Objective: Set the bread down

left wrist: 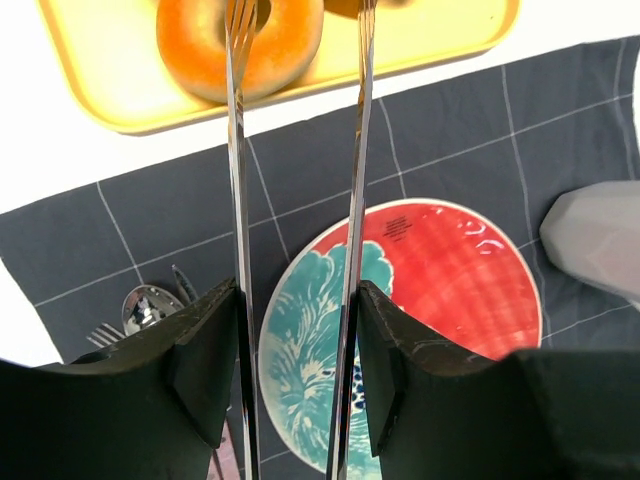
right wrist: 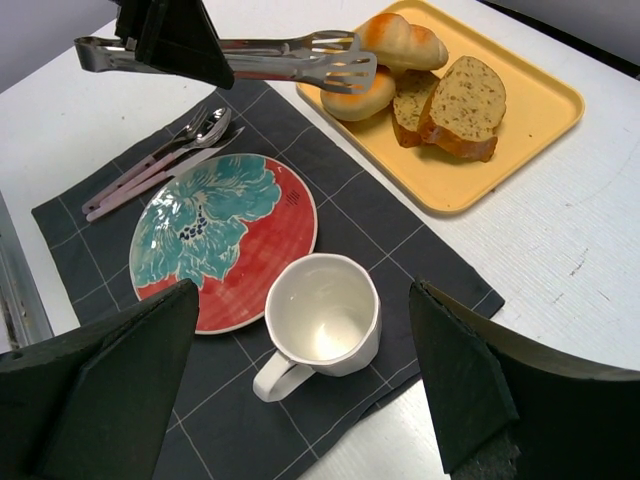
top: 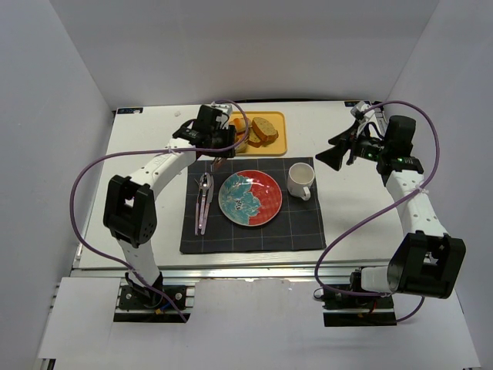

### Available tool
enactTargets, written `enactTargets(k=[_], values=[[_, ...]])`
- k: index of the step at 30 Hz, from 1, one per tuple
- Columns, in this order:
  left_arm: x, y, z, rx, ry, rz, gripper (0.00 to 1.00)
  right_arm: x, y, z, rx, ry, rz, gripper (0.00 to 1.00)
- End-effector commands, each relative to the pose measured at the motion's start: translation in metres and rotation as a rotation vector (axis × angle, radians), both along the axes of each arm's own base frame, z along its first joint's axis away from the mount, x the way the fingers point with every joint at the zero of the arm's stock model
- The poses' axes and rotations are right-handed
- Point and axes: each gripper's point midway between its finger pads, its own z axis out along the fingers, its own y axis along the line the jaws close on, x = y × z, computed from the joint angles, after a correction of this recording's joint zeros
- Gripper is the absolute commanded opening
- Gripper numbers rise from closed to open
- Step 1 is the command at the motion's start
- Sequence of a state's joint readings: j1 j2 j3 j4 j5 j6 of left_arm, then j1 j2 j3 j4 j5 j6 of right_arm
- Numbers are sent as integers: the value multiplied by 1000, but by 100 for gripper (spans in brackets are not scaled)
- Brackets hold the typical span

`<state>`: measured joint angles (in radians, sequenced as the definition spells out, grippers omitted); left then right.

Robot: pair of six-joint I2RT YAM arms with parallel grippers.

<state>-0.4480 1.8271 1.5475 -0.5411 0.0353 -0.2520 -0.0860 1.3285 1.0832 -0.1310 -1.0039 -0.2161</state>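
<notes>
The bread (left wrist: pixel 195 45), a golden-orange ring, lies on the near-left corner of the yellow tray (left wrist: pixel 90 80). My left gripper (left wrist: pixel 298 300) is shut on the handles of metal tongs (left wrist: pixel 240 150), which stand partly spread. One tong arm crosses over the ring's hole and the other runs along its right edge. From the right wrist view the tong tips (right wrist: pixel 340 65) hover right at the bread (right wrist: pixel 355 100); whether they touch it does not show. The red and teal plate (top: pixel 250 198) sits on the dark placemat (top: pixel 300 231). My right gripper (right wrist: pixel 300 300) is open in the air to the right of the mug.
A white mug (right wrist: pixel 320 315) stands right of the plate (right wrist: pixel 225 240). A spoon and fork (right wrist: pixel 160 160) lie left of it. A striped bun (right wrist: pixel 405 40) and brown-crusted slices (right wrist: pixel 460 105) share the tray (right wrist: pixel 540 110). White walls enclose the table.
</notes>
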Motion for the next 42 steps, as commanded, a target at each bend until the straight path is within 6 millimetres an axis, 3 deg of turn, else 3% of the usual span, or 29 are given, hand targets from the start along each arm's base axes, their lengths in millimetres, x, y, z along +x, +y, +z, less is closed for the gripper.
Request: enactTargets(k=[1, 20, 31, 42], values=[[2, -1, 17, 19, -43, -22, 58, 0, 1, 7, 17, -27, 20, 89], [3, -11, -5, 75, -9, -71, 59, -1, -5, 4, 30, -15, 10, 89], [11, 0, 19, 178, -98, -17, 59, -2, -4, 5, 43, -10, 20, 89], [1, -13, -6, 226, -52, -79, 59, -3, -6, 2, 52, -3, 19, 89]])
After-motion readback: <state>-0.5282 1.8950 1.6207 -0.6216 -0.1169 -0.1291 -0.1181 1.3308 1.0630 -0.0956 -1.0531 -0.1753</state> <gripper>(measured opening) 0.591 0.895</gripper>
